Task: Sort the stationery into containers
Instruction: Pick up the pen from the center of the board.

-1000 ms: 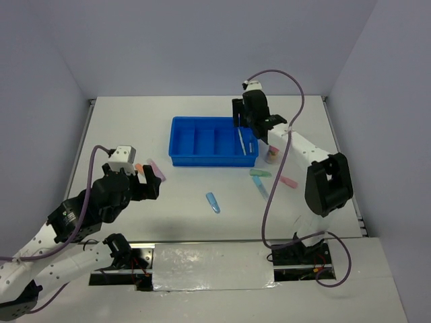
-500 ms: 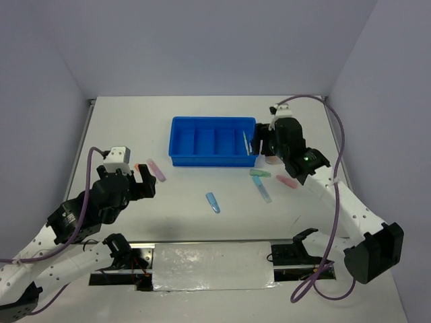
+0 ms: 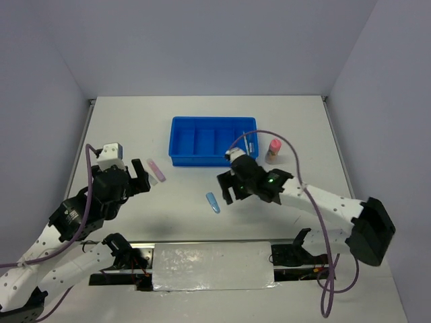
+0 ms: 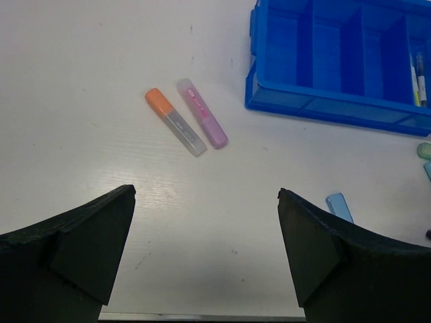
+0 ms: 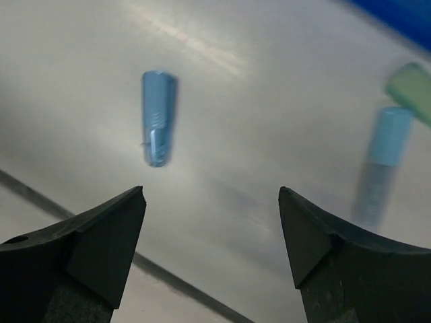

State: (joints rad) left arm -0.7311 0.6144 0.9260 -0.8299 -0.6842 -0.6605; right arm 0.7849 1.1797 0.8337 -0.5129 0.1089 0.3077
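Note:
The blue tray [image 3: 213,140] [image 4: 337,60] sits at the table's far middle, with thin pens [image 3: 246,142] [image 4: 416,79] in its rightmost compartment. A stubby blue marker [image 3: 213,202] [image 5: 157,118] lies in front of it. My right gripper [image 3: 227,189] [image 5: 210,195] hovers open just right of that marker, holding nothing. A second blue marker [image 5: 384,161] and a green marker [image 5: 411,82] show blurred in the right wrist view. An orange marker [image 4: 175,122] and a pink-purple marker [image 3: 156,171] [image 4: 202,122] lie side by side ahead of my open, empty left gripper [image 3: 138,177] [image 4: 206,192].
A pink-capped glue stick [image 3: 273,151] stands upright right of the tray. The table's front edge [image 5: 101,229] runs across the lower left of the right wrist view. Grey walls enclose the table on three sides.
The right arm swung from the tray's right end down to the table's middle beside the blue marker, its jaws widening. The left arm shifted slightly left.

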